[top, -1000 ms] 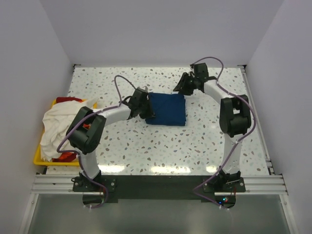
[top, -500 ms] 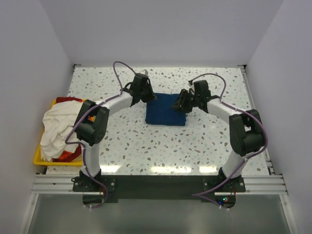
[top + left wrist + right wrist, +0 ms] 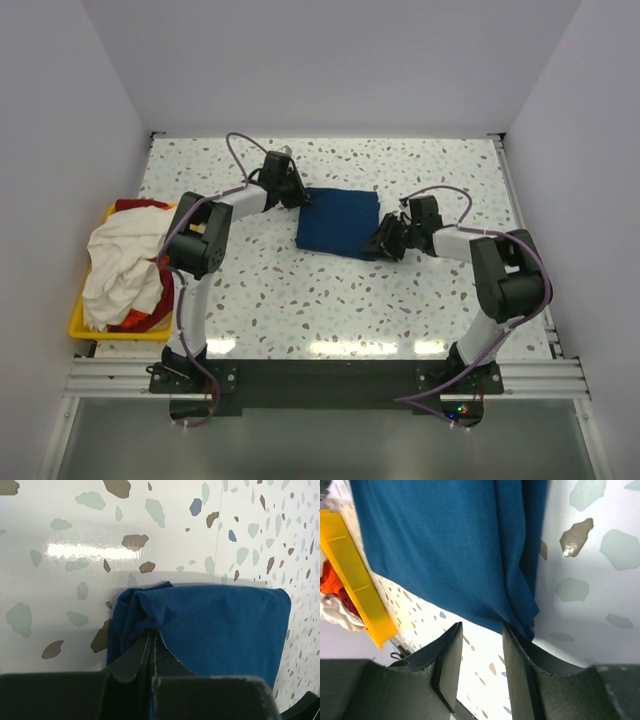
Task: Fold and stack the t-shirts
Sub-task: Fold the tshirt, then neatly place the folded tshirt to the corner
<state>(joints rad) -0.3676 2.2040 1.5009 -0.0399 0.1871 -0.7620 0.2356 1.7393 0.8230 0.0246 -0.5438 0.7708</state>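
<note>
One navy t-shirt (image 3: 338, 222) lies folded into a flat rectangle near the centre of the table (image 3: 300, 300), a touch toward 12 o'clock.

Left gripper (image 3: 297, 196): at the shirt's 10 o'clock corner. Jaws pressed together, with a pucker of navy cloth pinched between the tips.

Right gripper (image 3: 382, 243): at the shirt's 4 o'clock corner, low over the table. Its fingers (image 3: 447, 665) stand apart and speckled tabletop shows in the gap. The cloth's corner is at one finger, touching or just over it; cannot tell which. Nothing clamped.

Yellow bin (image 3: 80, 325): at the table's 9 o'clock edge. It holds a cream-white t-shirt (image 3: 118, 265), heaped and spilling over the rim. A red t-shirt (image 3: 140, 205) shows from under it at the bin's 12 and 6 o'clock ends.
</note>
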